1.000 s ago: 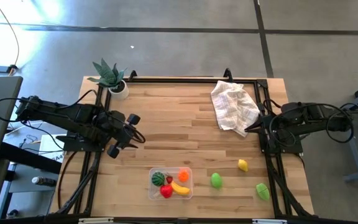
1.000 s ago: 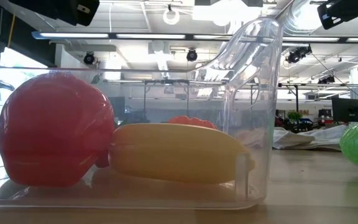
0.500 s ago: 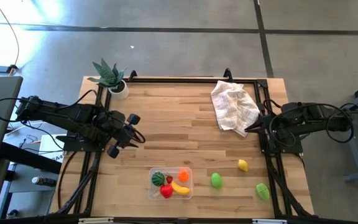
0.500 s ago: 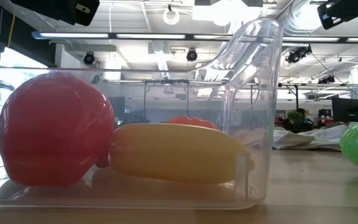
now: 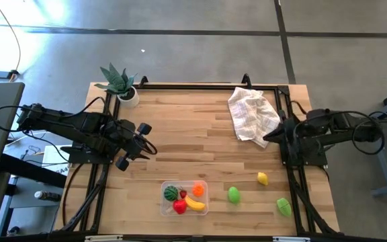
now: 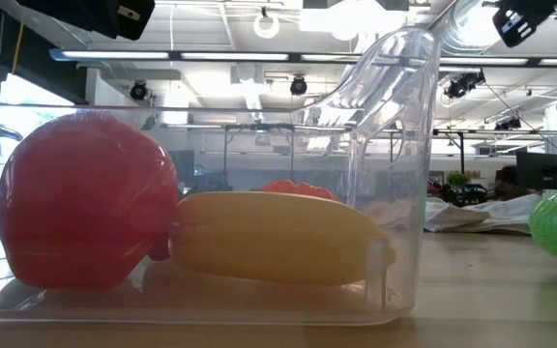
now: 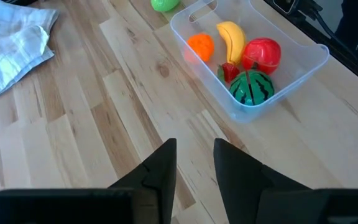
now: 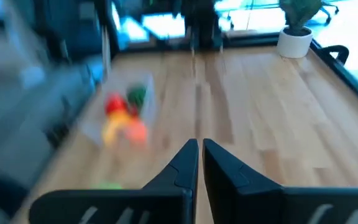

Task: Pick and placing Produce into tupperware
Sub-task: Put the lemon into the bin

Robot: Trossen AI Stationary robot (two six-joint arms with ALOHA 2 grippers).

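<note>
The small clear plastic rectangular container (image 5: 184, 197) sits near the front edge of the wooden slatted table (image 5: 180, 134), a little left of centre. Inside it lie a yellow toy banana (image 5: 195, 203), a round red toy fruit (image 5: 179, 206), a dark green striped toy melon (image 5: 171, 193), an orange toy fruit (image 5: 198, 189) and a small red piece (image 7: 229, 71) between them. In the low view the red fruit and the banana touch, pressed close against the clear wall. Three pieces lie on the bare wood to the right of the container: a round bright green toy fruit (image 5: 234, 195) just beside it, a small yellow toy lemon (image 5: 263, 178) farther right and slightly back, and a paler green toy vegetable (image 5: 284, 206) near the front right corner. A crumpled white checked cloth (image 5: 252, 115) lies at the back right, and a spiky green plant in a white pot (image 5: 119, 84) stands at the back left corner. The left gripper (image 5: 140, 140) hangs over the left side of the table, well apart from the container, its fingers (image 7: 160, 171) parted by a narrow gap and holding nothing. The right gripper (image 5: 269, 138) sits at the right edge, just beside the front of the cloth, its fingers (image 8: 185, 163) nearly together with only a slim gap and nothing between them.
</note>
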